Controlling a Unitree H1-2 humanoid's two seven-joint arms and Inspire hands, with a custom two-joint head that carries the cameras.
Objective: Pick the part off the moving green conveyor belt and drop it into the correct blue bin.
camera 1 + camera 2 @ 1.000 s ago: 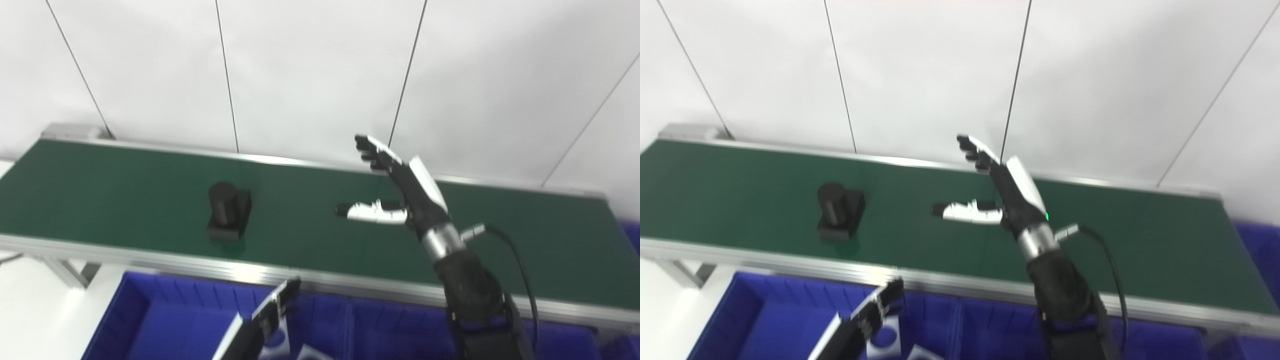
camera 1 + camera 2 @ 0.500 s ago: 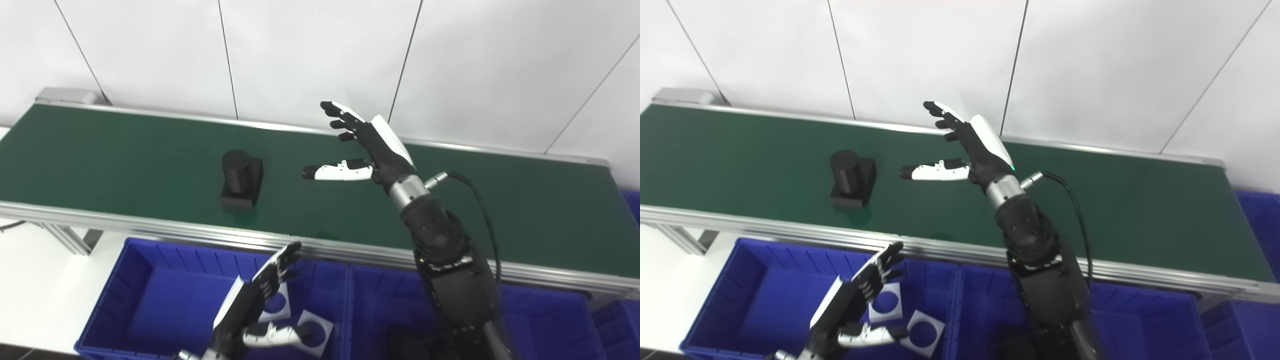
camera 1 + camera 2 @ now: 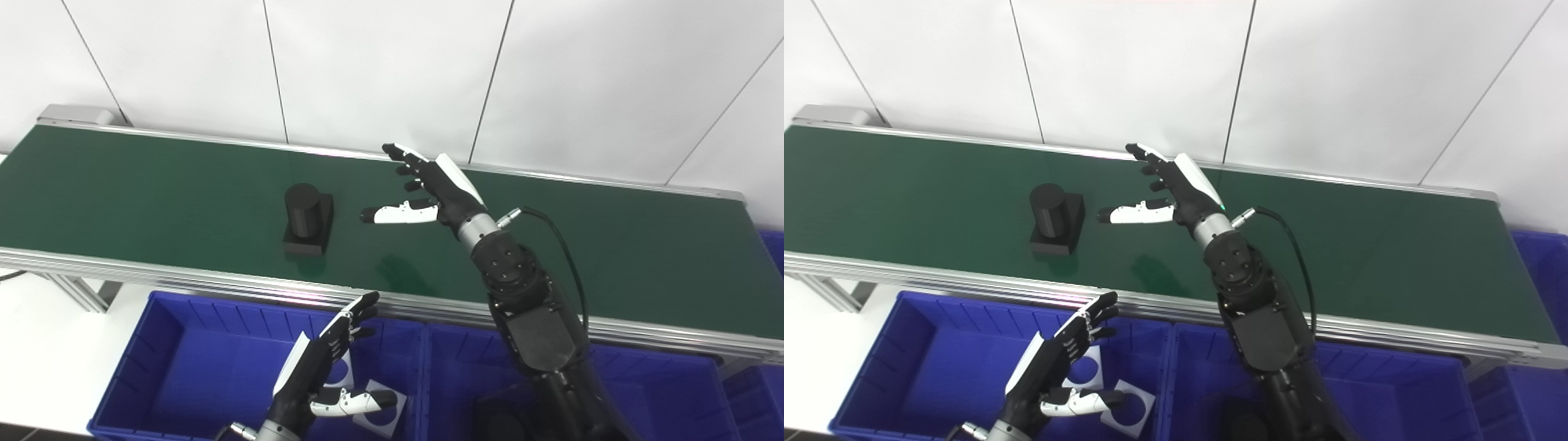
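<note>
Right hand spread empty beside black part; left hand open, empty, hiding bin contents partly

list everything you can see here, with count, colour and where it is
conveyor belt: one, green with silver rails, running across the middle
black part: one, a cylinder on a square base, on the belt left of centre
blue bins: at least three, below the belt's near rail, one more at the far right edge
white square plates with round holes: two, in the left bin, partly hidden by the left hand
wall panels: white, behind the belt
right hand: open, black and white, above the belt just right of the part, not touching it
left hand: open, over the left bin, holding nothing
</note>
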